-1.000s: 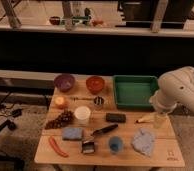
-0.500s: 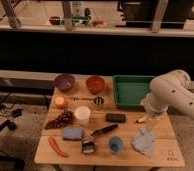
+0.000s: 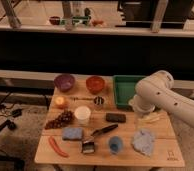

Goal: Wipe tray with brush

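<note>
We see our gripper (image 3: 141,114) by the tray's (image 3: 121,78) front edge, fingers released; brush (image 3: 97,136) lies on the surface (image 3: 166,134).

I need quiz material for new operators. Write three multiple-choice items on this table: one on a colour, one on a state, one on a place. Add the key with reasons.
1. What colour is the tray?
A) red B) purple C) green

2. Is the brush in the pincer, which hangs by the tray's near edge?
A) yes, clamped B) no, it lies untouched on the table C) half lifted

3. Where does the brush lie?
A) at the table's front, beside the blue cup B) inside the tray C) across the tray's rim

Key:
1 C, the bin at the back is plainly green.
2 B, the brush lies flat, well apart from the pincer.
3 A, its head points to the front edge, next to the cup.
</note>
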Robot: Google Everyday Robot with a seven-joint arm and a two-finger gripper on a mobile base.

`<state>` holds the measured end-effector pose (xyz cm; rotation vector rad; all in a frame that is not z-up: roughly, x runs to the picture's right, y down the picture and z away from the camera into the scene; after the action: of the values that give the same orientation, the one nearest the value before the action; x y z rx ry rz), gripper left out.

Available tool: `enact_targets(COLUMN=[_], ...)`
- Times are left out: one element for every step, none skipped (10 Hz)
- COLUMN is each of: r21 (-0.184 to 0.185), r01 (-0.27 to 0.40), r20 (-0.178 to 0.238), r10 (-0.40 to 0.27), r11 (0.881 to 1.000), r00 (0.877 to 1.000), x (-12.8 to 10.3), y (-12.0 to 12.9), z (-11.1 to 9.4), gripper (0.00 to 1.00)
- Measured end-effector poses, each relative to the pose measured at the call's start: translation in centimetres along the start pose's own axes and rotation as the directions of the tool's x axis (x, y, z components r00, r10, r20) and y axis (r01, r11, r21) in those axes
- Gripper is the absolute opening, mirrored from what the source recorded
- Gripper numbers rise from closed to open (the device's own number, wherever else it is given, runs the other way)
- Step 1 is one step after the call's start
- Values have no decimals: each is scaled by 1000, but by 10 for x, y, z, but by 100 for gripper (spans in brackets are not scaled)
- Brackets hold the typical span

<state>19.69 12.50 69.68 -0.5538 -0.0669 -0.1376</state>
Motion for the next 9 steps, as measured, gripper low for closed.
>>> enact_targets(r21=[2, 2, 1, 1, -1, -7, -12, -16, -22], r01=[15, 22, 29, 38, 55, 69, 96, 116, 141], r20=[1, 2, 2, 4, 6, 10, 14, 17, 24], r10=[-15, -22, -29, -38, -55, -69, -95, -115, -141], r11=[1000, 1000, 1000, 999, 998, 998, 995, 993, 990], r00=[1000, 1000, 1000, 999, 998, 998, 995, 993, 990], x=[-5, -7, -9, -11, -15, -20, -30, -38, -49], y=[-2, -3, -3, -3, -2, 2, 6, 8, 10], z=[3, 4, 6, 7, 8, 11, 13, 15, 18], gripper=[80, 80, 80, 80, 80, 80, 80, 80, 80])
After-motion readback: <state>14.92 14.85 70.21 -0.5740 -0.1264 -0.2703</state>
